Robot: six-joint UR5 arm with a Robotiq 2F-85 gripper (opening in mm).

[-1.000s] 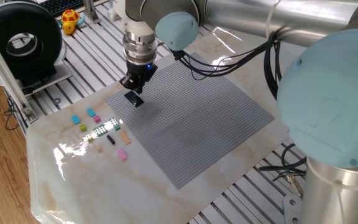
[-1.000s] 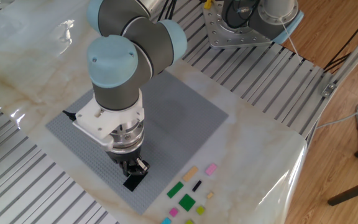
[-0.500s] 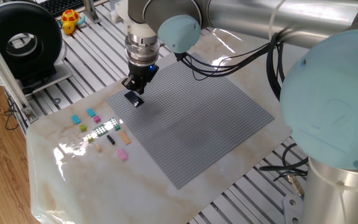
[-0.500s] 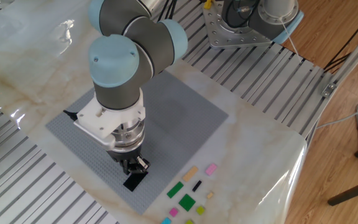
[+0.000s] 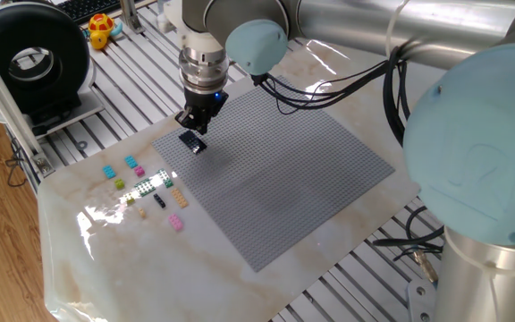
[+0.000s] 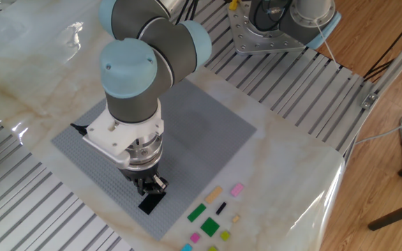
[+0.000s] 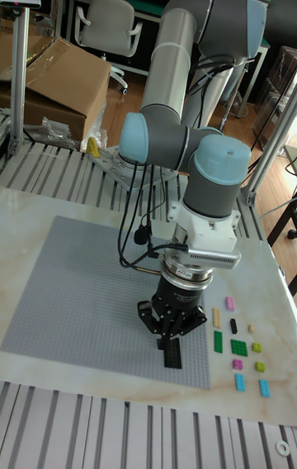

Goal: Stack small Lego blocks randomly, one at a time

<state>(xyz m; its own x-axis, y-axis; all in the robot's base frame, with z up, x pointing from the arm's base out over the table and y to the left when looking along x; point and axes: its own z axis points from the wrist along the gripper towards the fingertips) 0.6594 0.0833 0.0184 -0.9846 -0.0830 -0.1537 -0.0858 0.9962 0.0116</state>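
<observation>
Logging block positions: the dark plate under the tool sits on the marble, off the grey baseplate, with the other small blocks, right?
Not quite. The dark plate under the tool lies on the grey baseplate, near its edge; every fixed view shows it. The other small blocks do lie on the marble.

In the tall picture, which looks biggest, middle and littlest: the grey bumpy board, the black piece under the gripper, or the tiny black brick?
1. Grey baseplate, by far the biggest.
2. Black plate under the gripper.
3. Tiny black brick, the littlest.
</observation>
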